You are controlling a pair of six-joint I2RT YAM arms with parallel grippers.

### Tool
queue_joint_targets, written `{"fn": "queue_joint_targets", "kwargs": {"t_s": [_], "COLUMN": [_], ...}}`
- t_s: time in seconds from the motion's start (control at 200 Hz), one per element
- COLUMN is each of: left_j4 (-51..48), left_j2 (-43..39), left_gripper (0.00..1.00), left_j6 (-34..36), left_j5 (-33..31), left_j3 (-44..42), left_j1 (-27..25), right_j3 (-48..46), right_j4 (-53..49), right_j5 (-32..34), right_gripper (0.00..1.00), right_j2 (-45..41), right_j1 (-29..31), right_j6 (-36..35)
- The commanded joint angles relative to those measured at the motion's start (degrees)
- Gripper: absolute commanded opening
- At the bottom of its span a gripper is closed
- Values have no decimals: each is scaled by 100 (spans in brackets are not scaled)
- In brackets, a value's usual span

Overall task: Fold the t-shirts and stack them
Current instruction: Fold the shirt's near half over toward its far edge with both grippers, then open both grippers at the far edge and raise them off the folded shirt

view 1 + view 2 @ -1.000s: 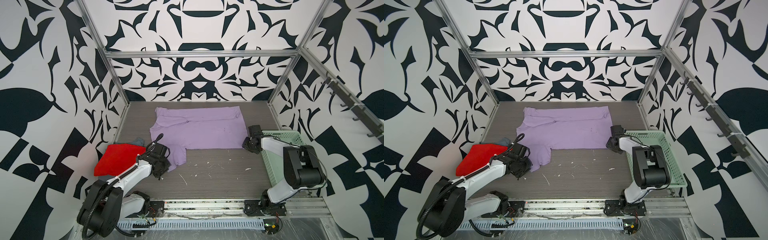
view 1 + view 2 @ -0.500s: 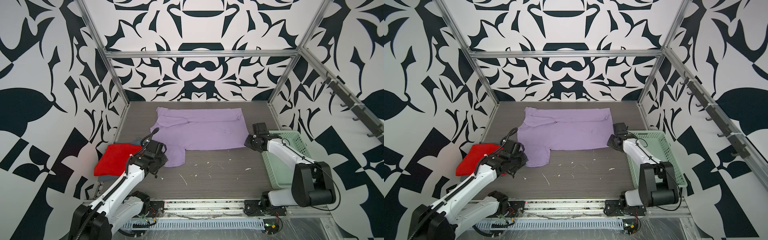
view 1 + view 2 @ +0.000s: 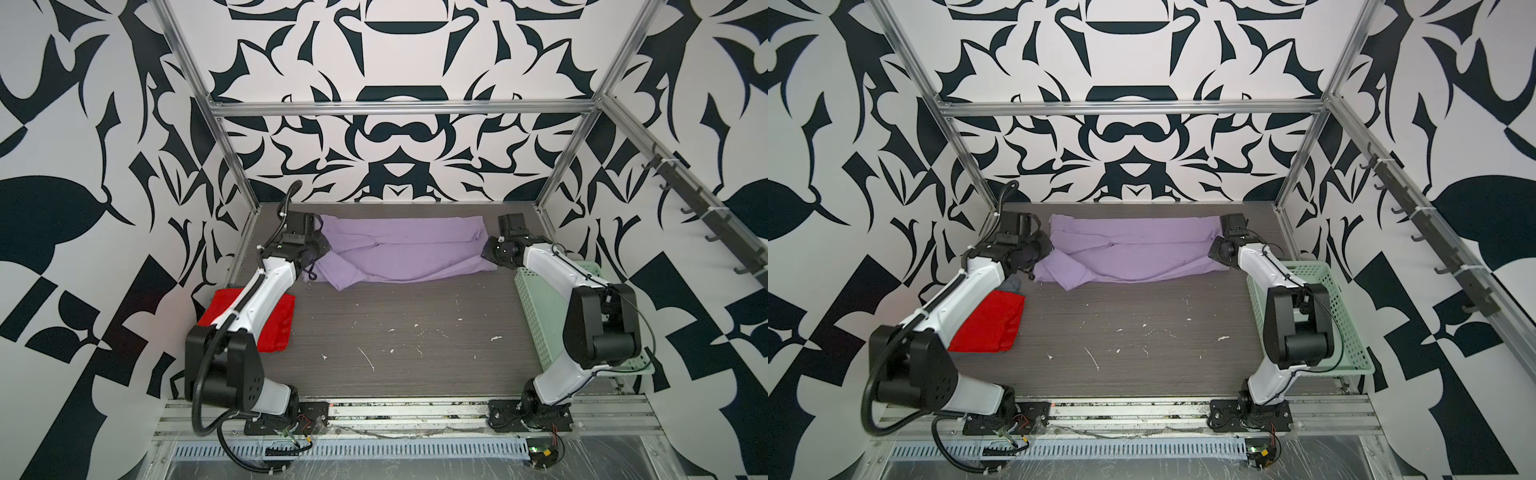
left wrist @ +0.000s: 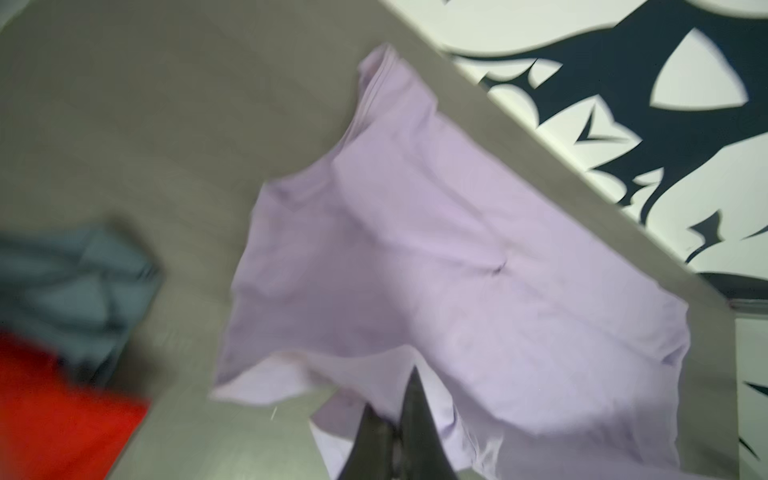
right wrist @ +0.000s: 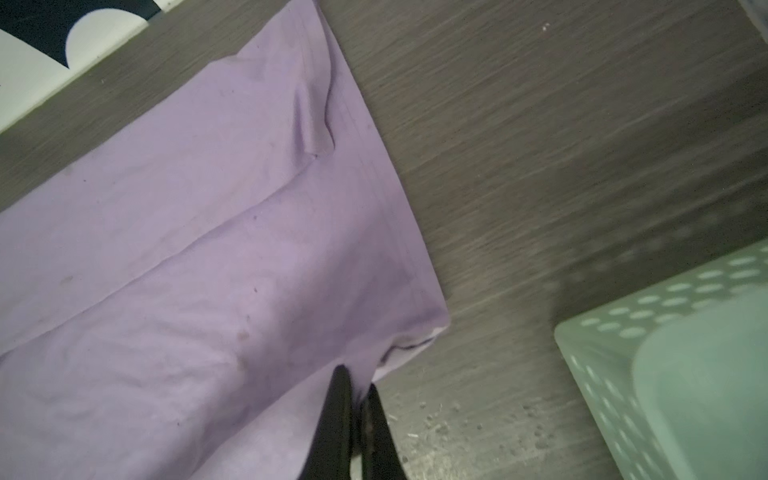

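Top views: pale lavender cloth t-shirt (image 3: pixel 399 253) is lying half-folded just beside the far corner of the mint-green perforated plastic basket (image 3: pixel 536 316). Left gripper (image 3: pixel 320 245) and right gripper (image 3: pixel 487 252) are working at its two ends. Bright red folded cloth t-shirt (image 3: pixel 276 320) and grey-blue cloth t-shirt (image 3: pixel 1013 284) are sitting well apart from the basket.

Left wrist: jaws are pinching a lavender corner; blurred.

Right wrist: jaws are clamping the hem corner nearest the basket.

Judging: both corners should be travelling level, at matched pace, edge onto edge, before letting go.
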Motion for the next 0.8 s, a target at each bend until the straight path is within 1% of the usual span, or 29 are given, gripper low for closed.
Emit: {"fn": "queue_joint_targets", "kwargs": {"t_s": [0.0, 0.13, 0.295, 0.39, 0.67, 0.795], "left_j4": [288, 319, 500, 633, 770, 795], "left_j2": [620, 1328, 1805, 2085, 2852, 3142], "left_gripper": [0, 0, 0, 0, 0, 0], "left_j6": [463, 458, 385, 271, 184, 146], "left_j5": [411, 818, 1074, 1461, 1832, 1870], "left_j3": [658, 1287, 1711, 1907, 2460, 2688], "left_j1": [182, 489, 736, 853, 881, 893], "right_j3": [466, 880, 1331, 1619, 2200, 2390], "right_j4": [-4, -109, -241, -360, -494, -475], "right_j5": [188, 181, 179, 164, 81, -42], "right_gripper": [0, 0, 0, 0, 0, 0], "right_j2": [281, 783, 1216, 1505, 2066, 2236], "right_j1": [-82, -163, -227, -269, -366, -403], "right_j6": [-100, -125, -123, -128, -73, -81]}}
